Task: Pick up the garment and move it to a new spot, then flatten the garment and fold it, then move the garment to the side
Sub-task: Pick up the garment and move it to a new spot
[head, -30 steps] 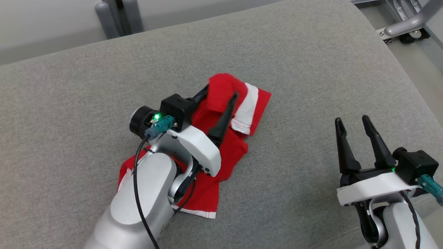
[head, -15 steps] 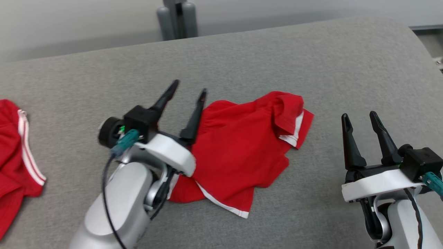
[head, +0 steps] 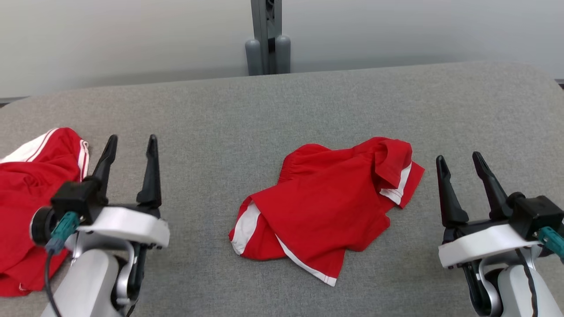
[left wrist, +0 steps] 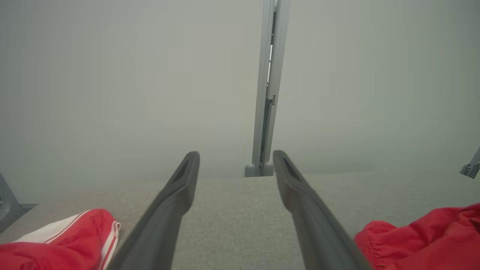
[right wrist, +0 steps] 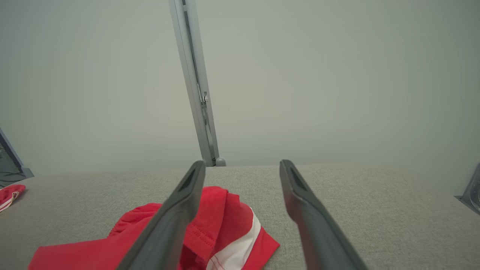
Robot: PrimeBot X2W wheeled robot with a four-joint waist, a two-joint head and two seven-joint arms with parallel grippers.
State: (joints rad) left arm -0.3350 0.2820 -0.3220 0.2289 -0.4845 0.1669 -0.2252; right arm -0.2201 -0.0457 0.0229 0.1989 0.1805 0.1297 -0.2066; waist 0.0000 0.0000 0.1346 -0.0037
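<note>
A red garment [head: 328,198] with white side stripes lies crumpled in the middle of the grey cushion [head: 273,114]. My left gripper [head: 131,145] hovers open at the lower left, well apart from it, nothing between its fingers. My right gripper [head: 458,160] stands open at the lower right, just right of the garment's edge. In the left wrist view the garment [left wrist: 423,240] shows at the lower right, beside my left gripper [left wrist: 236,159]. The right wrist view has the garment [right wrist: 228,232] below and left of my right gripper [right wrist: 243,167].
A second red garment [head: 26,193] with white stripes lies at the cushion's left edge, behind my left wrist, also seen as red cloth [left wrist: 63,243]. A grey post [head: 266,35] rises behind the cushion against a pale wall. Bare cushion lies between the garments.
My left gripper has let go of the garment, opened and pulled back to the lower left. The camera has turned, so the whole scene shifted. The right gripper stays open.
</note>
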